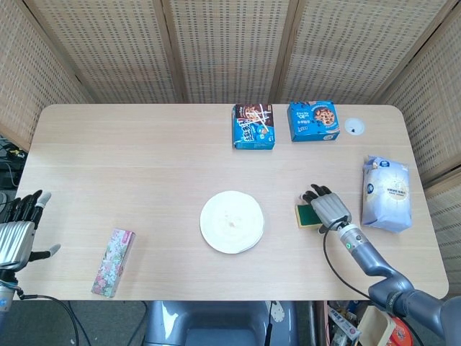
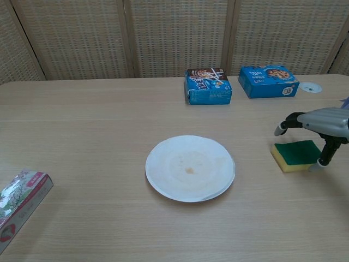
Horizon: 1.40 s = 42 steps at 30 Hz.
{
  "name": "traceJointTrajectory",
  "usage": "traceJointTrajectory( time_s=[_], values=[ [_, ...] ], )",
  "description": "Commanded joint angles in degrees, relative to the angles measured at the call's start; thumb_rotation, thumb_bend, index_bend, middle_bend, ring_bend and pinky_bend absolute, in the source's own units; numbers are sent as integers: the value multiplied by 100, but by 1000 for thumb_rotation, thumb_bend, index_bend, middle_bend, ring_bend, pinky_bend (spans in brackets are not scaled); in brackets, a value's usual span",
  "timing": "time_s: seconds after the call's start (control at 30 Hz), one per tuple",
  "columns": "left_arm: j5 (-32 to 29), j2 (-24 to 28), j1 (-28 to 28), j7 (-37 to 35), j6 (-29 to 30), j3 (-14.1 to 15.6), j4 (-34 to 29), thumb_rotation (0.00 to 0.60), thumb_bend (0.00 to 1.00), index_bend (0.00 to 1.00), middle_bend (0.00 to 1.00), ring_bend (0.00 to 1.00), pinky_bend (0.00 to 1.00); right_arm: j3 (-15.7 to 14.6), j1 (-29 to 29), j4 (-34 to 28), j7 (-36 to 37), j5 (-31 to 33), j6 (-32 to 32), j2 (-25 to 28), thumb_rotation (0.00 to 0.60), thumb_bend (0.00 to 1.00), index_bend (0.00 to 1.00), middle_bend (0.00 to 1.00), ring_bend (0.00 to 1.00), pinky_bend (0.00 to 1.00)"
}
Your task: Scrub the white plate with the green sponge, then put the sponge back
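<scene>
The white plate (image 1: 232, 221) (image 2: 190, 168) lies mid-table with a small orange stain at its centre. To its right the green sponge (image 1: 306, 215) (image 2: 292, 155), yellow underneath, lies flat on the table. My right hand (image 1: 328, 209) (image 2: 319, 123) hovers over the sponge's right part. Its fingers arch down toward the far edge and its thumb comes down at the near right corner, not clamped on it. My left hand (image 1: 18, 231) hangs open off the table's left edge and appears only in the head view.
Two blue snack boxes (image 1: 253, 126) (image 1: 313, 120) stand at the back, with a small white disc (image 1: 354, 127) beside them. A white bag (image 1: 387, 192) lies just right of my right hand. A floral box (image 1: 114, 262) sits at the front left.
</scene>
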Motion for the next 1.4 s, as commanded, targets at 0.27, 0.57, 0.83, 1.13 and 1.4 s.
traceJointTrajectory(
  time_s=[0.27,0.57,0.83,1.13,1.4],
  values=[
    [-58,-18,-9,15,-31,-4,31,600,0,0,0,0,0,-97,101,397,-34,37,-172,-184,600,11,317,323,205,336],
    [-87,-27,-13,7,-55,0,58,600,0,0,0,0,0,-151,85,666,159,-243,363,-356,600,147,466,472,345,518],
    [-126,-50,-47,31,-138,6,90,600,0,0,0,0,0,-112,302,-34,-500,-777,1113,51,600,201,467,472,354,547],
    [-218,-95,-119,90,-263,-17,111,600,0,0,0,0,0,267,1262,-1479,-2518,-918,325,346,600,302,467,479,369,594],
    [-331,-93,-147,57,-325,-57,147,600,0,0,0,0,0,476,2023,-1459,-3927,-891,-410,-107,600,318,467,479,373,600]
  ],
)
